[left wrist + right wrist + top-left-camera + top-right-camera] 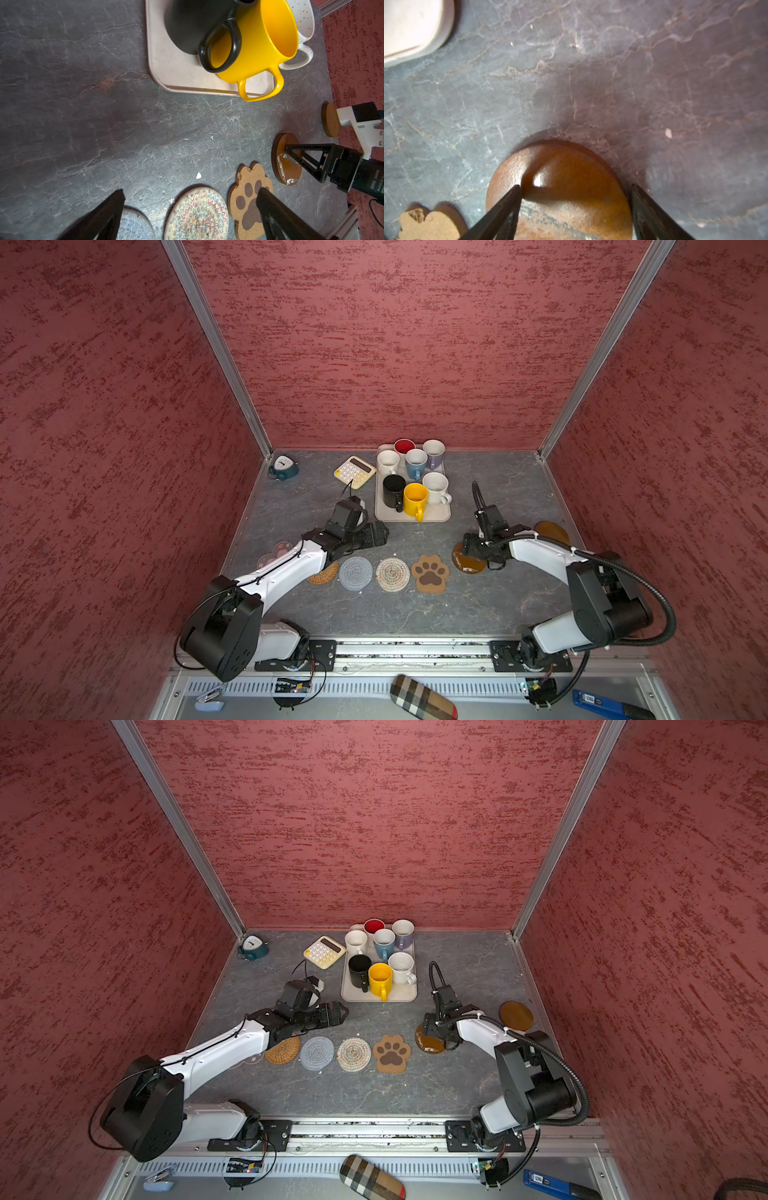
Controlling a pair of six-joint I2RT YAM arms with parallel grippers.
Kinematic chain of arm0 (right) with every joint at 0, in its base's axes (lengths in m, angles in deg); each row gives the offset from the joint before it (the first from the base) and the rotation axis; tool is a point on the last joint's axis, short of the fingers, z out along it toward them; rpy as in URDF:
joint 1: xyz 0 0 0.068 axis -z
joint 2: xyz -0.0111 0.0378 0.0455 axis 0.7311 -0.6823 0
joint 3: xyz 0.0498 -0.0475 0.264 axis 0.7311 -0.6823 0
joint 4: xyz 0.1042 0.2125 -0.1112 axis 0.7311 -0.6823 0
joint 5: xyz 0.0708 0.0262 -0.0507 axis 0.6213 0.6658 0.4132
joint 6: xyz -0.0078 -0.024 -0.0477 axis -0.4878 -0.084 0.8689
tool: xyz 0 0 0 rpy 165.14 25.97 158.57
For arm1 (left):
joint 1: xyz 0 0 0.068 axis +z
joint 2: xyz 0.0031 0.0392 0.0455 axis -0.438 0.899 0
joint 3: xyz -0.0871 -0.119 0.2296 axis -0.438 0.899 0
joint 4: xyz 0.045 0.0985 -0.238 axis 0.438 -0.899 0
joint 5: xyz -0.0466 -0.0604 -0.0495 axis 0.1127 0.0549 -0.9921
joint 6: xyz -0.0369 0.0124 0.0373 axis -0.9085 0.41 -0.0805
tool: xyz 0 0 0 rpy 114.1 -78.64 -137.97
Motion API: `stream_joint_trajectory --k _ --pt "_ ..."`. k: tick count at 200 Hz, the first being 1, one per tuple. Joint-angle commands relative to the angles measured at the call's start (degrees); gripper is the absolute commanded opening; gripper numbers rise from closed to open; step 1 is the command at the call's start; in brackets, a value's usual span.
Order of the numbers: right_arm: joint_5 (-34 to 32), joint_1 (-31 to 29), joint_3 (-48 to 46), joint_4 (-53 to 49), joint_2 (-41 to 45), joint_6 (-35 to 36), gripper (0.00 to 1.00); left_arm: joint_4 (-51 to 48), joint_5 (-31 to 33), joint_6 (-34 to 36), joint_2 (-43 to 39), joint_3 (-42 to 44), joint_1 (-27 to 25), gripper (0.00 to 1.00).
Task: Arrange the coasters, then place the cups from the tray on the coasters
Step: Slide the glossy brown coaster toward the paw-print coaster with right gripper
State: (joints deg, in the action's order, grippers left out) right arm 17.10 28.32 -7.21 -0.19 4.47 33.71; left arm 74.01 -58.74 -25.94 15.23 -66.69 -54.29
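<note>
read a top view as a clock face centred on the grey surface [395, 614]. the tray [436, 512] sits at 12 o'clock. all seven cups [415, 462] stand upright on it, with the yellow cup [414, 497] and black cup [393, 488] nearest its 6 o'clock edge (the black handle overlaps the yellow cup in the left wrist view).

a row of coasters runs from 8 to 4 o'clock, each just beside the next: woven tan coaster [283, 1050], grey coaster [355, 572], beige coaster [392, 573], paw-print coaster [430, 573], then a glossy brown disc [571, 166].

the right arm [540, 551] stretches over that disc. the right jaws are spread open astride it, one fingertip [513, 192] over its top and the other off its rim, and the disc lies flat on the surface.

a second brown disc [515, 1016] lies at 3 o'clock, near the wall. the pink flower coaster [276, 553] lies at 9 o'clock, partly under the left arm [286, 568]. the left jaws hang wide open, holding nothing, near the centre off the tray's 7 o'clock corner.
</note>
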Motion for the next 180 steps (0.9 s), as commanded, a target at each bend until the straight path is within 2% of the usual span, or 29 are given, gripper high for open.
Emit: stream_joint_trajectory --k 1,109,180 --pt "-2.16 -0.37 2.71 -2.92 1.78 1.3 0.84 -1.02 1.01 0.32 -1.1 -1.28 -0.56 0.99" --pt "-4.82 -0.35 14.33 -1.73 -10.36 5.04 0.85 -3.33 2.7 0.13 -2.31 -1.45 -0.78 0.99" --pt "-6.53 -0.38 12.11 -1.47 -10.81 5.21 0.8 -2.73 3.21 -0.12 -2.18 -0.81 -0.77 0.99"
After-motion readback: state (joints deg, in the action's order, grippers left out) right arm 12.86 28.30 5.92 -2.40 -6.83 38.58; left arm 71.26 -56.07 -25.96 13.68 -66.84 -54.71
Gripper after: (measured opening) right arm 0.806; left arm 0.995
